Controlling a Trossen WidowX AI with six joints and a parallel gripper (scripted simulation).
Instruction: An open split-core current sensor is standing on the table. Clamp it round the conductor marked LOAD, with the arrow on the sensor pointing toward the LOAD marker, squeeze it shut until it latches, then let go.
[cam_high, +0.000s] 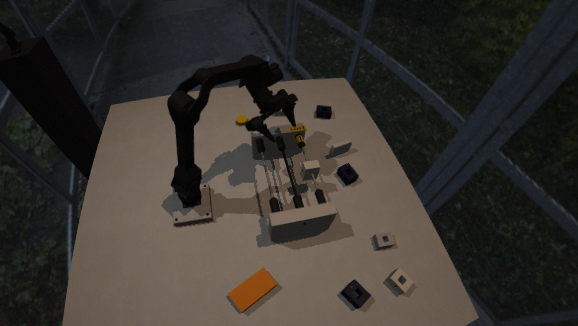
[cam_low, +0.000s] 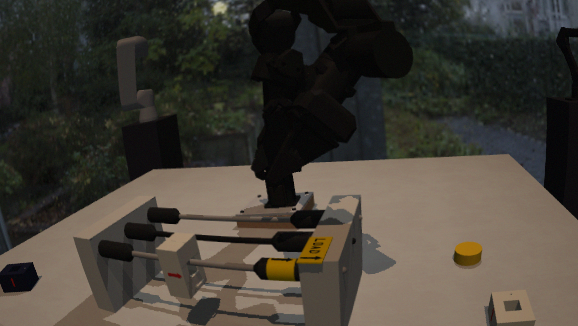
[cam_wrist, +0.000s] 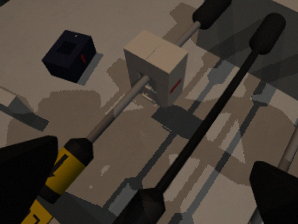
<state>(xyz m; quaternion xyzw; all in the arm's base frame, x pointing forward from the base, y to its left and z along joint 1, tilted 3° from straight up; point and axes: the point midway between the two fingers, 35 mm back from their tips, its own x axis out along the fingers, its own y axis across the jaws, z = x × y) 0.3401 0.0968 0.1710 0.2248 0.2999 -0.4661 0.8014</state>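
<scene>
The beige split-core sensor (cam_high: 310, 170) (cam_low: 180, 265) (cam_wrist: 156, 66) sits round the front conductor (cam_low: 225, 265) of a three-rod fixture. That conductor ends in a yellow sleeve (cam_high: 300, 141) (cam_low: 280, 269) (cam_wrist: 67, 165) under the yellow LOAD label (cam_high: 297, 129) (cam_low: 316, 248). The sensor's red arrow points toward the LOAD end. My gripper (cam_high: 284, 131) (cam_wrist: 156, 159) is open and empty. It hangs above the fixture's LOAD end, well clear of the sensor. I cannot tell whether the sensor is latched.
The fixture has two end blocks (cam_high: 302, 225) (cam_low: 330, 290). Spare dark sensors (cam_high: 347, 173) (cam_high: 355, 293) (cam_low: 17, 276) (cam_wrist: 69, 55) and beige ones (cam_high: 384, 241) (cam_high: 401, 280) (cam_low: 511, 306) lie around. There are also a yellow disc (cam_high: 242, 119) (cam_low: 468, 252) and an orange plate (cam_high: 252, 289).
</scene>
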